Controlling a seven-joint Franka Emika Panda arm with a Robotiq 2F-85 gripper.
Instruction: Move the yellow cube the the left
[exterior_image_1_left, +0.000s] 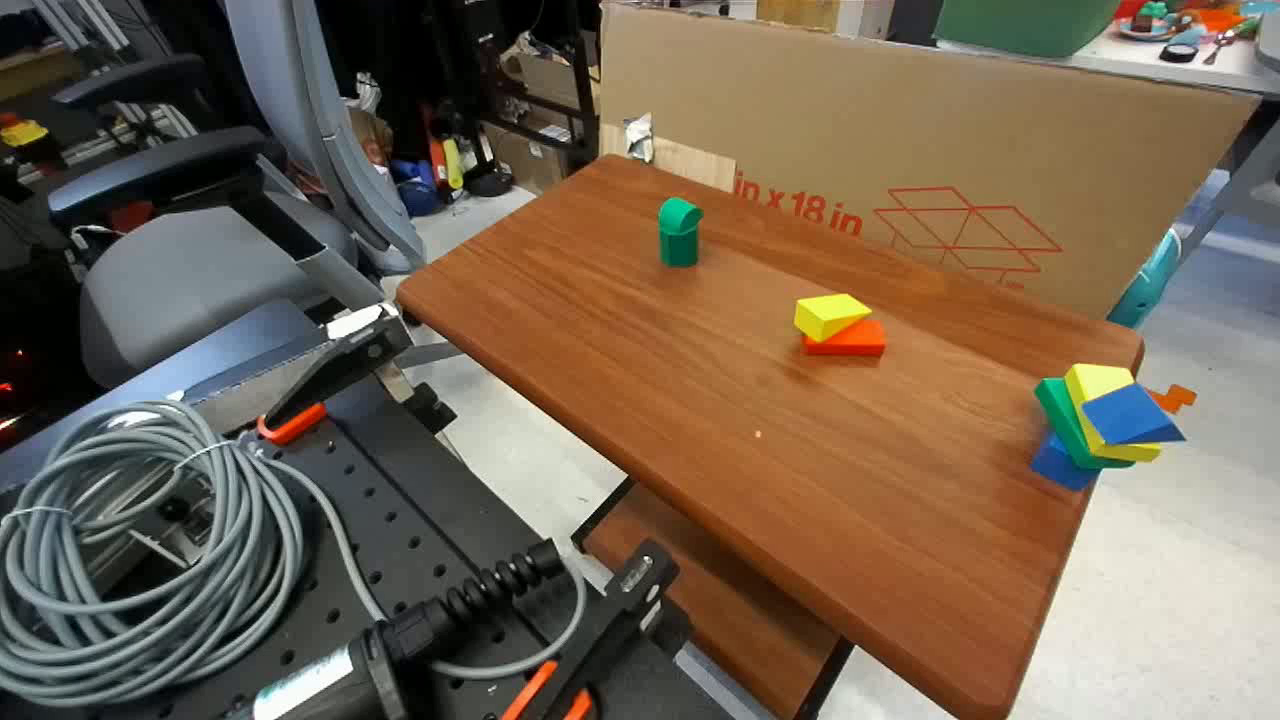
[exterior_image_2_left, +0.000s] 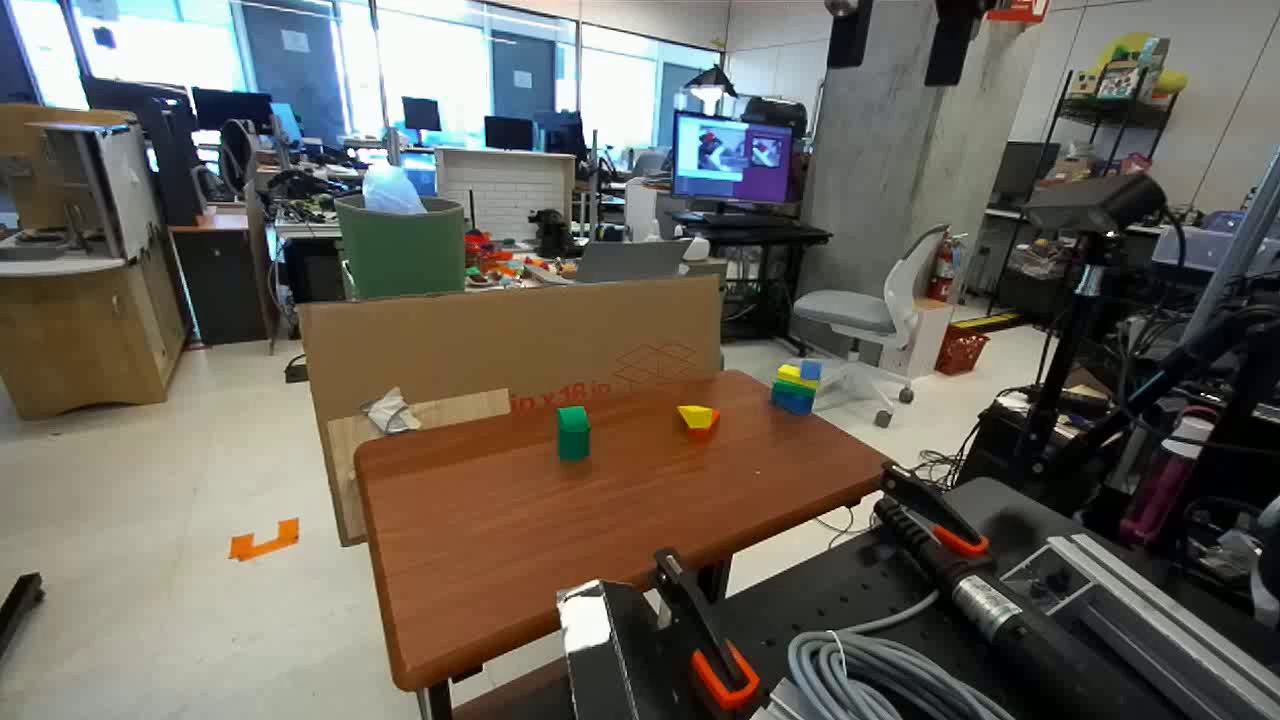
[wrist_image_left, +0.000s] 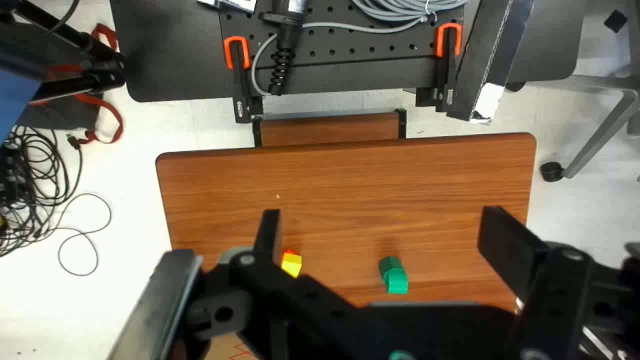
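My claw (wrist_image_left: 382, 217) gapes wide above the wood-grained tabletop (wrist_image_left: 350, 185); below it, a smooth yellow wedge (exterior_image_1_left: 828, 316) rests on a flat red block (exterior_image_1_left: 856, 340).

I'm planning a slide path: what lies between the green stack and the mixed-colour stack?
The yellow block, atop the red block; both exterior views show them there.

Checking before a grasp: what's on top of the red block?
A yellow block rests on the red block; the red surface directly beneath it is covered and cannot be seen.
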